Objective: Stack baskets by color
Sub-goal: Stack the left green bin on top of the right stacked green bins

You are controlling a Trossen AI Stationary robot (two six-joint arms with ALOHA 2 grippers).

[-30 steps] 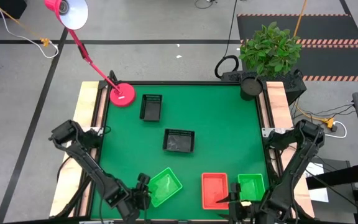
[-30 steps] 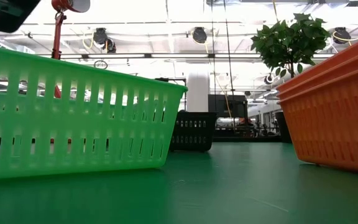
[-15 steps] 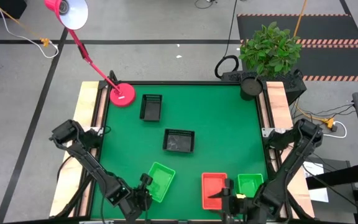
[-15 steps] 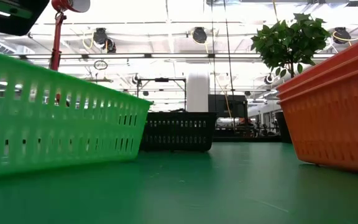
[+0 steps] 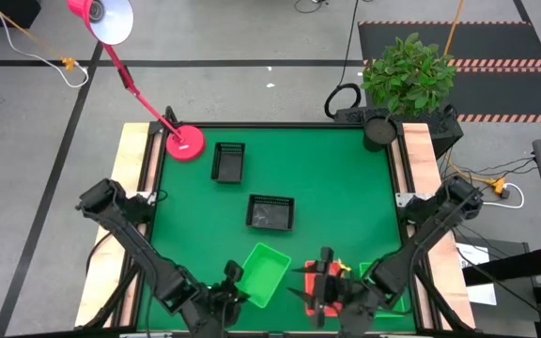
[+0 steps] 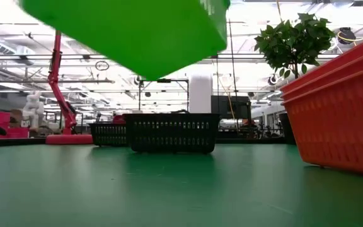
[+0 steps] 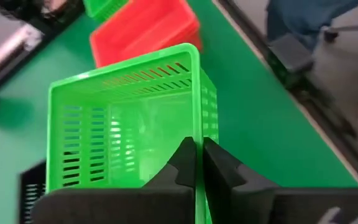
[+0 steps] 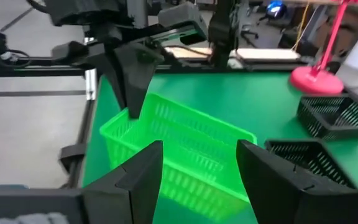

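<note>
A green basket (image 5: pixel 269 272) hangs tilted above the green table's near edge, with my left gripper (image 5: pixel 234 275) shut on it. In the low view this basket (image 6: pixel 131 28) floats clear of the table. My right gripper (image 5: pixel 306 280) stands open just to its right, above a red basket (image 5: pixel 338 268) that it mostly hides. The open fingers (image 8: pixel 143 177) point toward the lifted basket (image 8: pixel 179 155) without touching it. A second green basket (image 5: pixel 374 272) sits under the right arm. Two black baskets (image 5: pixel 228 161) (image 5: pixel 270 212) rest flat mid-table. My left gripper pinches the green basket's side wall at its rim (image 7: pixel 197 134), near a corner, with one finger inside the basket and one outside. The fingers (image 8: pixel 131 87) come from above, slanting down. The basket is lifted clear and tilted, reaching away from the fingers.
A pink lamp base (image 5: pixel 184 143) stands at the far left corner, and its arm leans out over the floor. A potted plant (image 5: pixel 407 75) sits beyond the far right corner. The red basket (image 6: pixel 342 113) stands large on the right in the low view.
My left gripper has risen with the green basket, which first turned on the table and now hangs clear of it, tilted. My right gripper has swung toward the table's left, from beside the right green basket to above the red one.
</note>
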